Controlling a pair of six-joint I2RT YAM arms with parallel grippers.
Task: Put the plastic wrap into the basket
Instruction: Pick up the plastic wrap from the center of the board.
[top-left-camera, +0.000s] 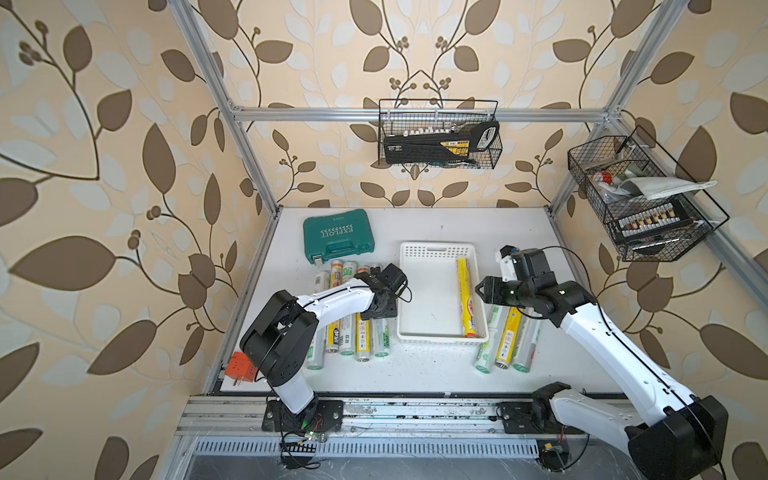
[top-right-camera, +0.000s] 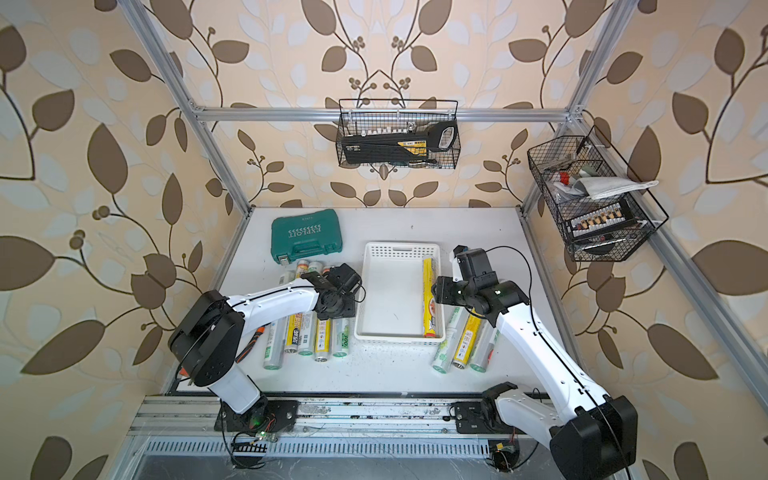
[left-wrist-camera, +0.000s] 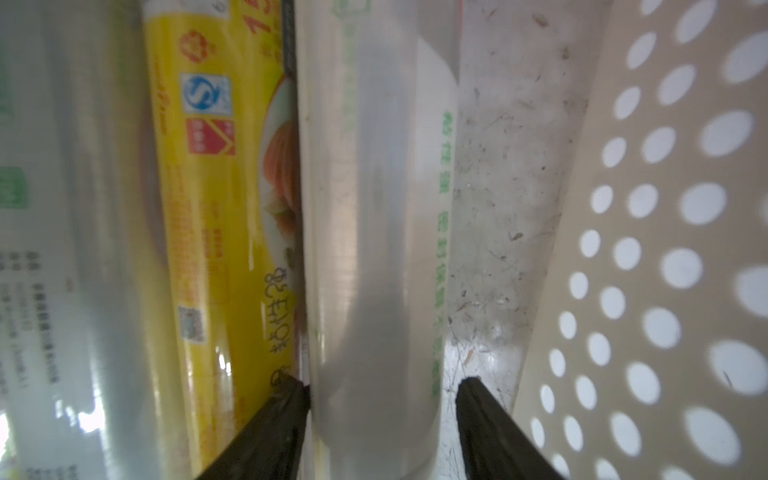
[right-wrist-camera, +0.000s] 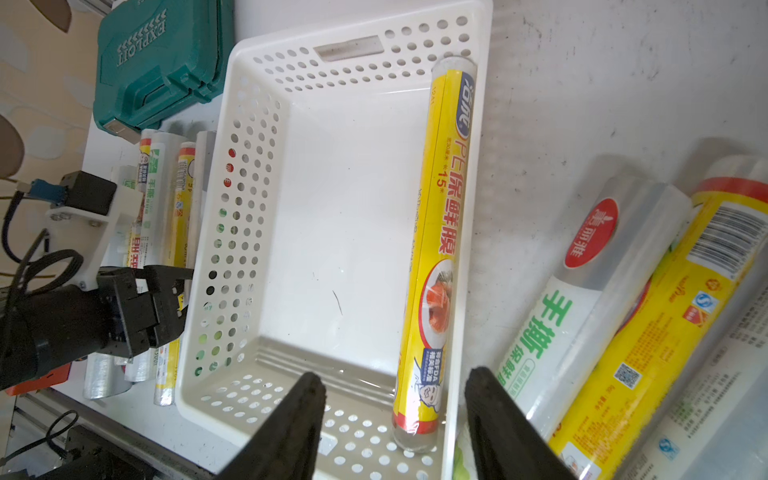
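The white perforated basket (top-left-camera: 419, 249) (right-wrist-camera: 208, 232) sits mid-table with one yellow plastic wrap roll (top-left-camera: 467, 297) (right-wrist-camera: 440, 232) along its right wall. Several rolls (top-left-camera: 345, 332) lie to its left and three (top-left-camera: 507, 340) to its right. My left gripper (left-wrist-camera: 384, 380) is down among the left rolls, straddling a silver-white roll (left-wrist-camera: 374, 208) beside the basket wall (left-wrist-camera: 665, 232). One finger touches the roll and the other stands a narrow gap off. My right gripper (top-left-camera: 482, 291) (right-wrist-camera: 395, 374) hovers open and empty over the basket's near right corner.
A teal tool case (top-left-camera: 338, 235) lies behind the left rolls. An orange block (top-left-camera: 241, 368) sits at the table's front left edge. Two black wire baskets (top-left-camera: 440, 137) (top-left-camera: 640, 199) hang on the back and right frame rails.
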